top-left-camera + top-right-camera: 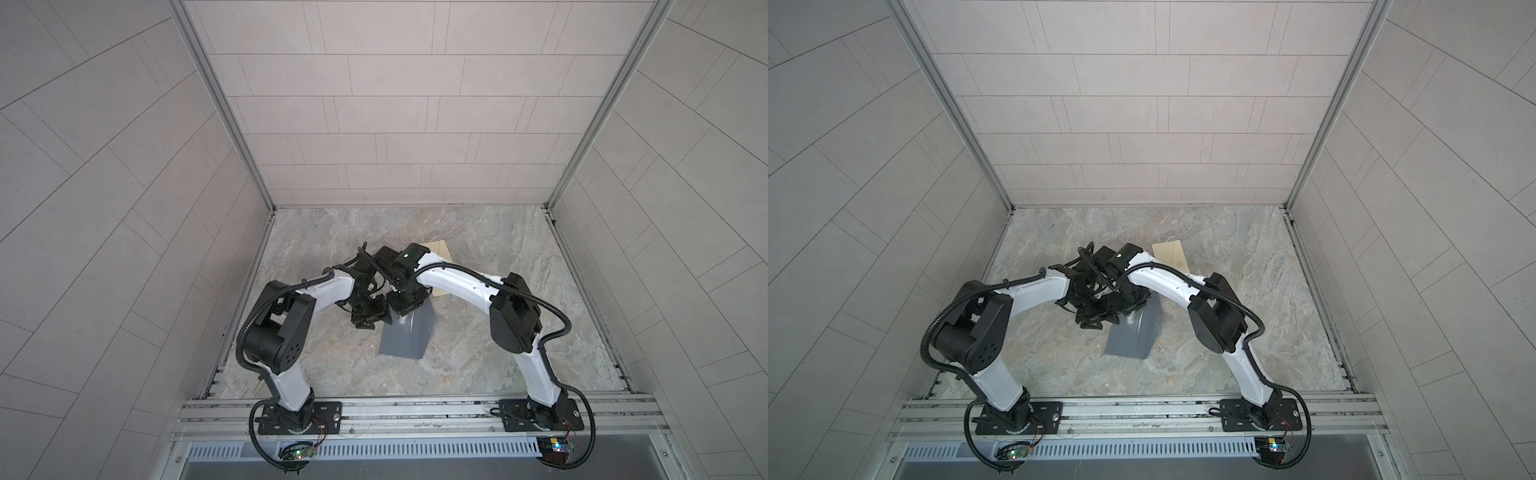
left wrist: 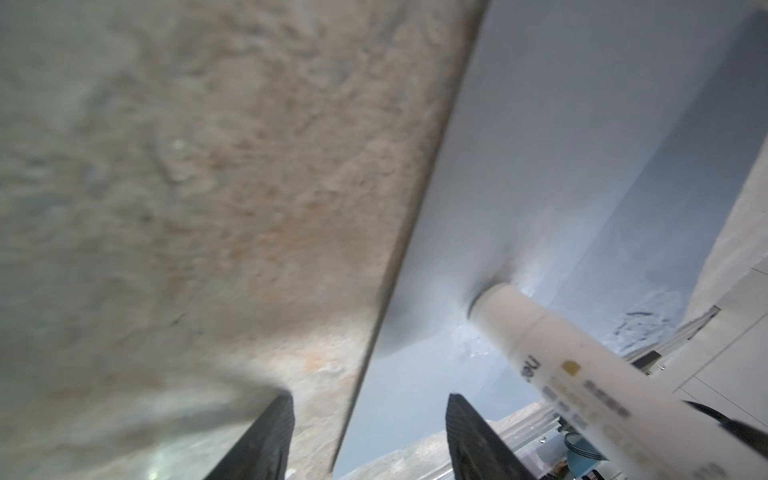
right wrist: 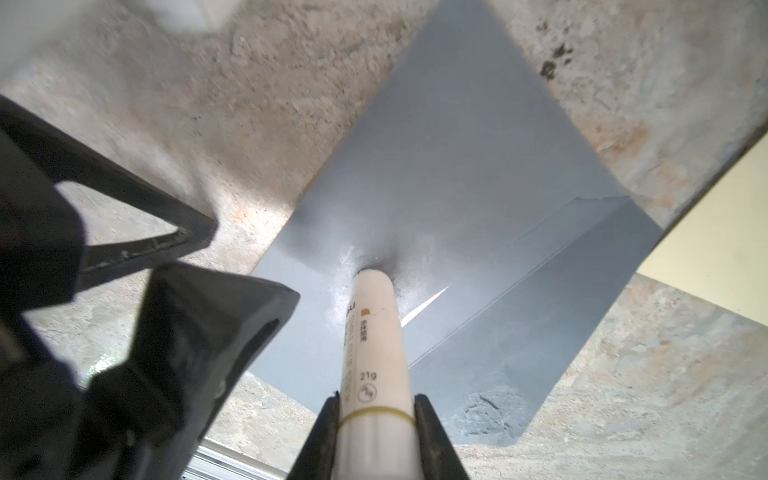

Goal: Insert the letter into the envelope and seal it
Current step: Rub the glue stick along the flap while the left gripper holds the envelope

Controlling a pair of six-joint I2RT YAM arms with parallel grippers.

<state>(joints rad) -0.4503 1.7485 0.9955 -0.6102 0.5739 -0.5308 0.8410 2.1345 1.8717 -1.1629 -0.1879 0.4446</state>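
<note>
A grey envelope lies flat on the marble table, its flap folded open and marked with pale glue smears. My right gripper is shut on a white glue stick, whose tip presses on the envelope's face beside the flap fold. A thin white edge shows at the fold; whether it is the letter I cannot tell. My left gripper is open and low over the envelope's left edge, one finger over the table and one over the paper.
A cream sheet lies on the table behind the envelope, partly under my right arm. The two wrists crowd together above the envelope's far end. Tiled walls close in the left, right and back sides.
</note>
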